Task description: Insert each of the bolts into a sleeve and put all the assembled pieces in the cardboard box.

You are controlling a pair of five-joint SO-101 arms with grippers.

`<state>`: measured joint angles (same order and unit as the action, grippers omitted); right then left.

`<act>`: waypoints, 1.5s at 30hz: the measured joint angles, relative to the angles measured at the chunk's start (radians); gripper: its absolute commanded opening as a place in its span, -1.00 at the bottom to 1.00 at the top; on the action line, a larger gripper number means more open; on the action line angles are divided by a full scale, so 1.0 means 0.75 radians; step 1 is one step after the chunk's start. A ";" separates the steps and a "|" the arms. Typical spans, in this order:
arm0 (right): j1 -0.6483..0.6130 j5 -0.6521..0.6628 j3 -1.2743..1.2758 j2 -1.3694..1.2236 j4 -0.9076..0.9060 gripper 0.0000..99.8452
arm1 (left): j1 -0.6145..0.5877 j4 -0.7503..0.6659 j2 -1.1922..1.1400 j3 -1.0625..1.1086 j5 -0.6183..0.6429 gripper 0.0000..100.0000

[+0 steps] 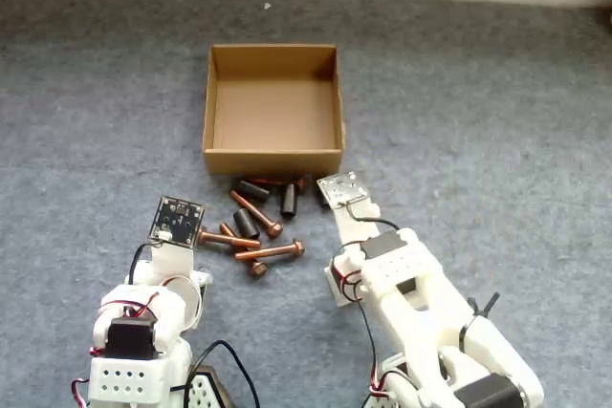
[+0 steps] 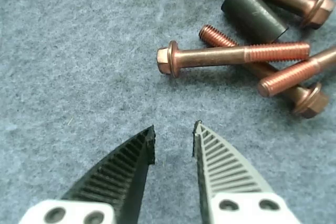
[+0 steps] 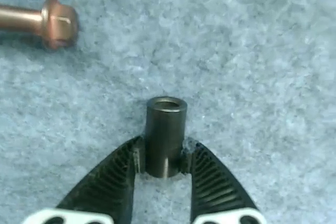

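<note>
The left gripper (image 2: 174,141) hangs at 9 o'clock of the bolts (image 1: 239,240), jaws spread with nothing between. The nearest bolt (image 2: 231,56) lies crosswise just ahead. The box (image 1: 273,161), no pieces in it, sits at 12 o'clock of them. At 3 o'clock the right gripper (image 3: 164,151) pinches a sleeve (image 3: 166,121), open bore showing. Best, I judge: left takes that bolt near its head, leaving the thread free, while right holds the bore level and steady.
</note>
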<state>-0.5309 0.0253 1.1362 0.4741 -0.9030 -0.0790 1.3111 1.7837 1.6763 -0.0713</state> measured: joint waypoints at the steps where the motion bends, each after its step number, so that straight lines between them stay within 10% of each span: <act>1: 0.012 0.000 0.006 0.035 -0.016 -0.99 | 0.000 0.000 0.000 0.000 0.000 -0.70; 12: 0.176 0.000 0.141 0.673 -0.070 -0.99 | -0.080 -0.023 0.000 -0.033 -0.012 -0.70; 27: 0.374 -0.094 0.293 1.000 0.059 -0.99 | -0.117 -0.094 0.002 -0.391 -0.444 -0.71; 36: 0.450 -0.094 0.293 1.007 0.061 -0.99 | 0.137 0.076 -0.057 -0.659 -0.573 -0.71; 45: 0.581 -0.143 0.305 1.007 0.115 -0.99 | 0.372 0.092 -0.788 -0.972 -0.671 -0.70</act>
<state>-0.0951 -0.0821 1.3648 1.2290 -0.8170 0.2002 1.3802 1.1930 0.9475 -0.5746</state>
